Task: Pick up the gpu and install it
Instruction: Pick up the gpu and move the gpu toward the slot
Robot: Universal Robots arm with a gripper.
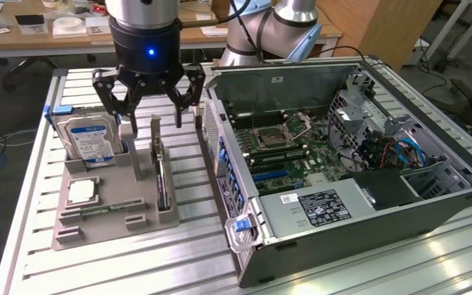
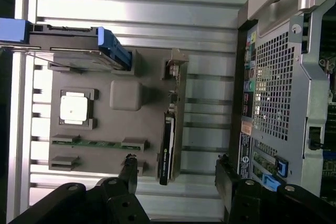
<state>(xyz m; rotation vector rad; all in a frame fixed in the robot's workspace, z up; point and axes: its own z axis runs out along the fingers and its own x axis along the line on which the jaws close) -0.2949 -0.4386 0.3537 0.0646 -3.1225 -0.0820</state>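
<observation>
- The pincer (image 1: 164, 121) hangs with its fingers spread wide, released and holding nothing.
- The graphics card (image 1: 160, 179) stands on edge in a slot of the grey holder (image 1: 113, 228), at 6 o'clock from the pincer in the exterior view. In the wrist view it lines up between the two fingers.
- A hard drive (image 1: 88, 141) stands upright in the same holder, at 10 o'clock from the card.
- A processor chip (image 1: 83, 192) lies flat and a memory stick (image 1: 105, 209) stands on edge at the card's 9 o'clock.
- The open computer case (image 1: 343, 153) sits at 3 o'clock on the slatted desk (image 1: 137, 267).
</observation>
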